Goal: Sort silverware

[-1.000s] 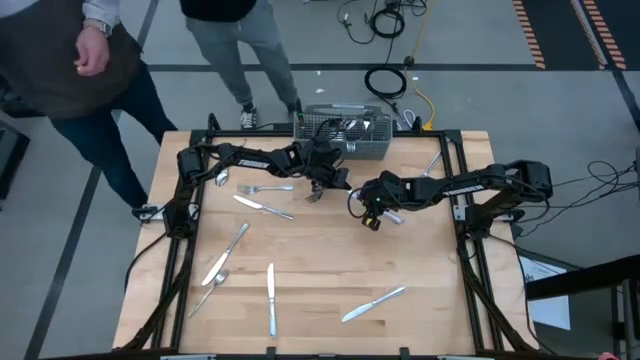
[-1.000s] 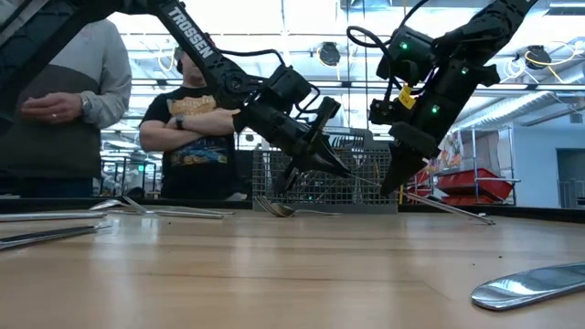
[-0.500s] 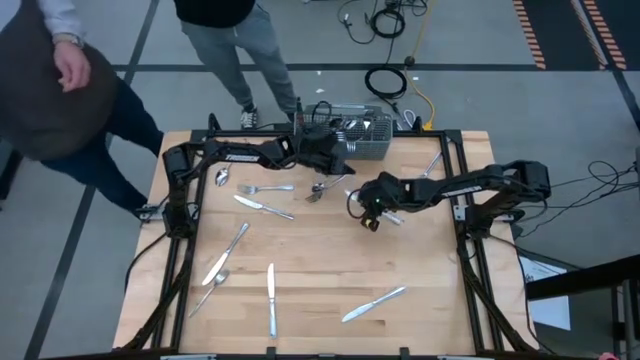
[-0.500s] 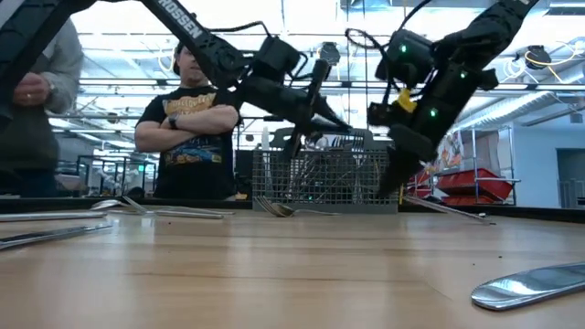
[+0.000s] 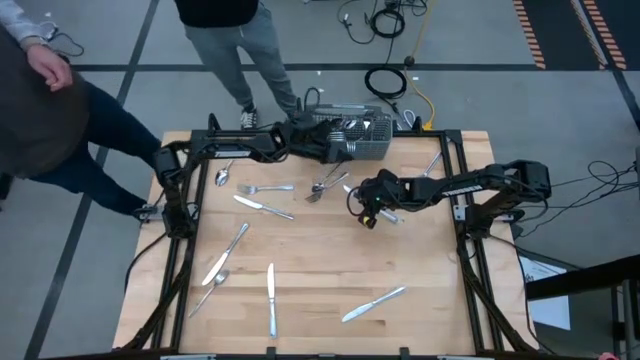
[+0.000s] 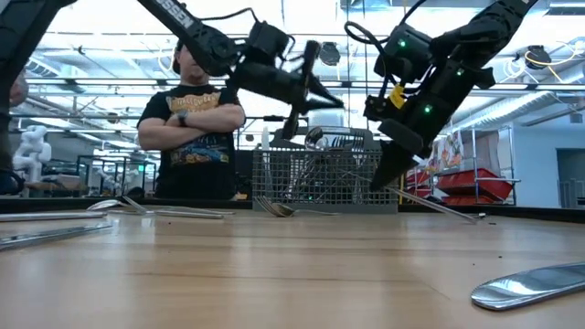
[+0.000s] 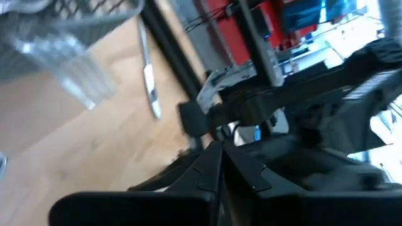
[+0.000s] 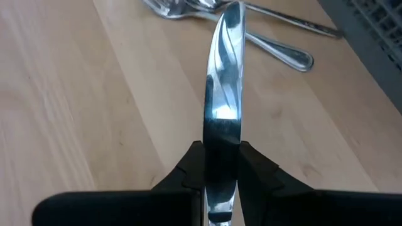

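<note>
Wooden table (image 5: 320, 270) with scattered silverware (image 5: 270, 298) and mesh basket (image 5: 345, 137).

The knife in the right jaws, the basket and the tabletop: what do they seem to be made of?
Knife: polished metal, likely steel; its blade mirrors bright highlights. Basket: grey wire mesh, apparently metal; the open grid lets the room show through. Tabletop: pale wood with visible grain lines, smooth matte finish, possibly laminate or butcher block.

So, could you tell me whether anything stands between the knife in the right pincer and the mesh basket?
Yes. The left pincer hovers at the wire-mesh basket, and several utensils lie on the table between the knife, clamped in the right pincer, and the basket.
</note>
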Motion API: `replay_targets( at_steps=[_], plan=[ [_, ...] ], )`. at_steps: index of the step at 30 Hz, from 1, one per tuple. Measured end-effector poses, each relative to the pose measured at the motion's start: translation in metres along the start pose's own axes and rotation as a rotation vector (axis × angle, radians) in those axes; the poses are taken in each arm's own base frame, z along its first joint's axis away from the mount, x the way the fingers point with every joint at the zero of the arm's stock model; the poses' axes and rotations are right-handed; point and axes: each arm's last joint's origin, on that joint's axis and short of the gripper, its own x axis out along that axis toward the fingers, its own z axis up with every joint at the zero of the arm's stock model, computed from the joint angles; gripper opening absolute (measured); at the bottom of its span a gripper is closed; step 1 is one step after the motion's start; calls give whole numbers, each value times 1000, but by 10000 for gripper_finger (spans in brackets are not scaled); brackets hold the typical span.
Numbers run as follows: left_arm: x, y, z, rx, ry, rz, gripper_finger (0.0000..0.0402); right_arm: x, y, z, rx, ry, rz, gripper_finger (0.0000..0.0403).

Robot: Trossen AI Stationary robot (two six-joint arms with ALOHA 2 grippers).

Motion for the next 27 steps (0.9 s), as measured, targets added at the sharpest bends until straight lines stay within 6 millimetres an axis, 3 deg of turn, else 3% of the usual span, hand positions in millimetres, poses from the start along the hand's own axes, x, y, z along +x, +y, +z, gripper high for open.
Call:
replay_targets(
  at_steps=[4, 14, 22, 27],
  plan=[
    [-23, -26, 13, 131, -62, -56, 22, 0, 1, 4, 11, -42, 8, 39],
    [-108, -104, 32, 434, -281, -113, 22, -17, -4, 27, 40, -189, 23, 39],
    [-164, -144, 20, 576, -380, -50, 22, -47, -16, 79, -21, -360, -1, 39],
    [-187, -160, 5, 642, -373, -26, 22, -70, -23, 116, -69, -481, -22, 39]
  ],
)
